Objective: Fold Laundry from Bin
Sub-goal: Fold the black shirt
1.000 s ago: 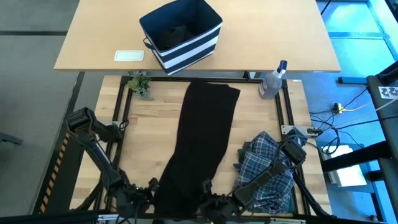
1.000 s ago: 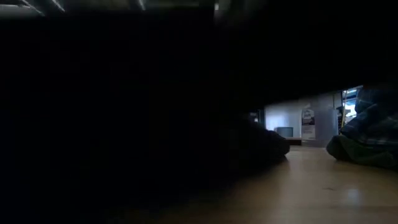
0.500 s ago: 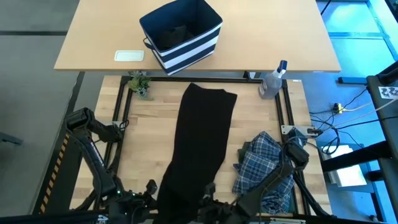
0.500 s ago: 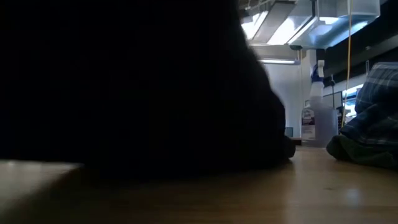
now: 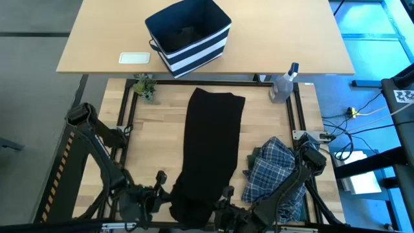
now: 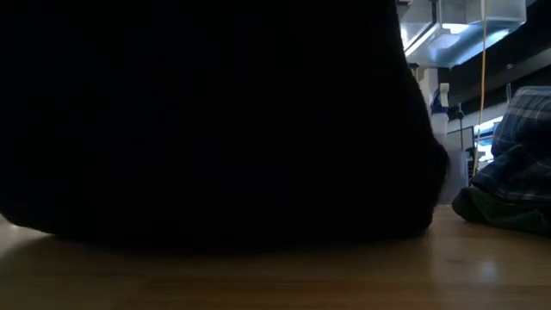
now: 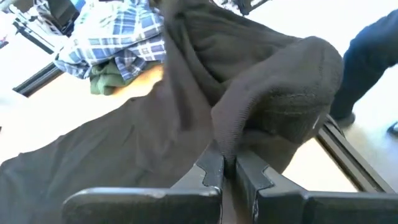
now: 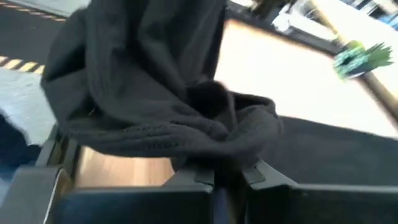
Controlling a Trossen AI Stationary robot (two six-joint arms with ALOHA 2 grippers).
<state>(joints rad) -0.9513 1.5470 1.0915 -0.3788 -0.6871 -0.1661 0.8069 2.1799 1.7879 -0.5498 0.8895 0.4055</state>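
Four cameras: one overhead, one at desk level, one on each wrist.

The high view looks straight down on the whole desk (image 5: 149, 139), taking in the bin (image 5: 189, 35) on the farther surface and both arms at the near edge. The low view sits on the desktop and faces level across it, so close to the black garment (image 6: 215, 120) that cloth fills most of it. Each wrist view looks forward past its own fingers (image 7: 214, 171) (image 8: 186, 177), pressed up against that same garment; the left wrist and low views also share the plaid shirt (image 7: 112, 37).
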